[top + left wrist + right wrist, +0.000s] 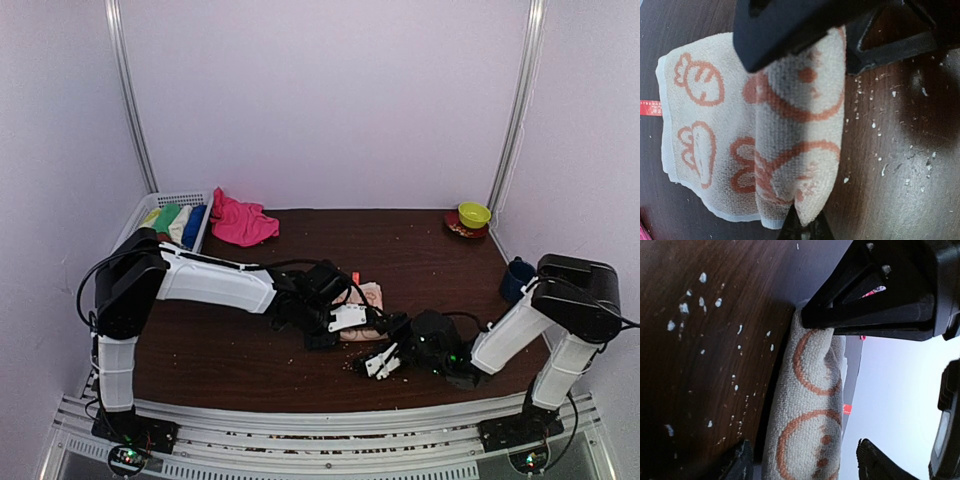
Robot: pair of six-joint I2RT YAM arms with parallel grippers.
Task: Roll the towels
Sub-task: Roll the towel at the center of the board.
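- Mid-bench [250, 350], just ahead of both arms: the peach towel [700, 125], orange-patterned, partly wound into a fat fold, the rest lying flat, a red tag [649, 107] at its outer edge.
- Clenched tight, the left gripper [347, 318], with no cloth lapped around its fingers [785, 30], pinching the peach towel from outside at one end of that fold.
- Spread apart, the right gripper [807, 462], straddling the near end of the roll, one finger on each side, neither clearly pressing the cloth.
- Handling, as a judgement: soft, light looped terry, limp, with no stiffness to keep a shape. Likely to spring loose once released, and grippy rather than slippery on the dark wood.
- Best hold, as a judgement: across the full thickness of the roll near its end, pinching all layers together, not the single loose edge.
- Risk, as a judgement: dragging the flat tail askew and ending with a cone in place of a neat cylinder.
- Now the containers: white mesh basket [180, 197] at the far left corner, holding rolled towels [168, 218] side by side, green, cream and blue.
- Just beside the basket's right end: the hot pink towel [240, 222], crumpled in a heap, not yet rolled.
- Far right corner: yellow-green bowl [474, 213] on a red saucer [455, 228], contents not visible.
- At the right edge: dark blue cup [517, 278], inside hidden.
- Pale crumbs [875, 125] scattered over the bench around the work.
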